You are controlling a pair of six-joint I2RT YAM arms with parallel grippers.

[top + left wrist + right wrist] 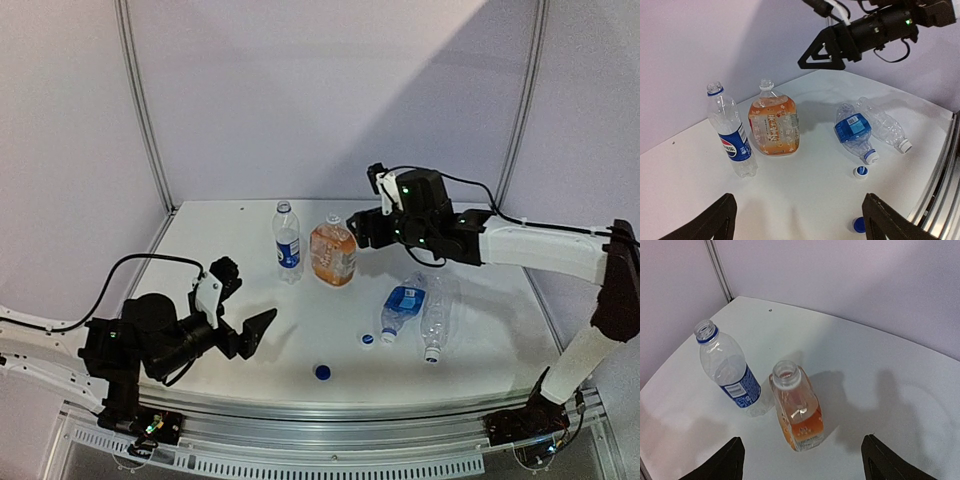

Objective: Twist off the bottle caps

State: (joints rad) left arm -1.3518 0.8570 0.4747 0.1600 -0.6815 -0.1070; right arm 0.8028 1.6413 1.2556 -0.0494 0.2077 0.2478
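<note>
Pepsi bottle point(287, 240) and orange bottle point(333, 255), 12 o'clock, are being counted uncapped; lying bottles point(403, 300), 3 o'clock, seemingly capped. Left gripper point(250, 292) and right gripper point(352, 228) are being held wide, empty.

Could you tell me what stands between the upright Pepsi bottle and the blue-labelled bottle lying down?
The squat orange-filled bottle, upright, stands between them, apart from both; the left wrist view shows it best.

Left of the frame, the standing clear bottle point(731, 131) has a blue label with the round Pepsi logo and Chinese characters. The orange bottle point(774, 125) carries print too small to read. The lying bottle point(854, 129) shows a barcode on its blue label.
</note>
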